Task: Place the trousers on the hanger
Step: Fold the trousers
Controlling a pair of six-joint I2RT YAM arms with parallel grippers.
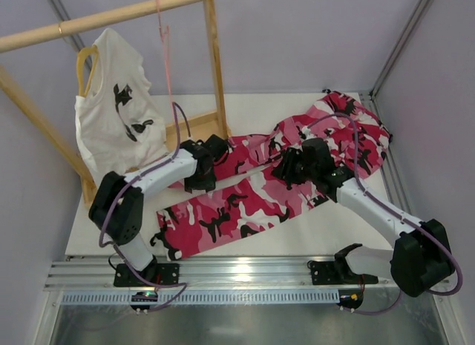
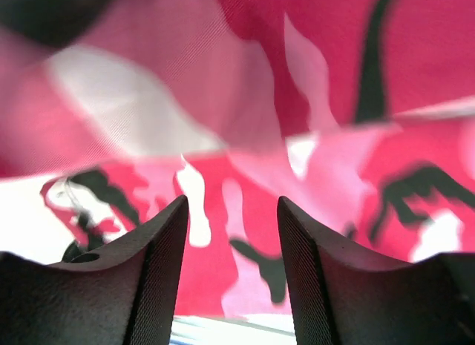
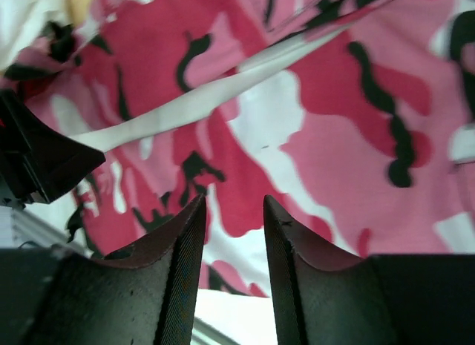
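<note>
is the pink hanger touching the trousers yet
Apart. The top view shows the hanger hanging from the wooden rail, well clear of the trousers spread on the table.

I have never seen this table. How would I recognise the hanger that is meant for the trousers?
Find the wooden rail across the back left corner. Near its right end hangs the hanger, seen almost edge-on as a thin line. It is bare pale-pink wire, while the yellow hanger to its left is thicker and carries a white T-shirt.
</note>
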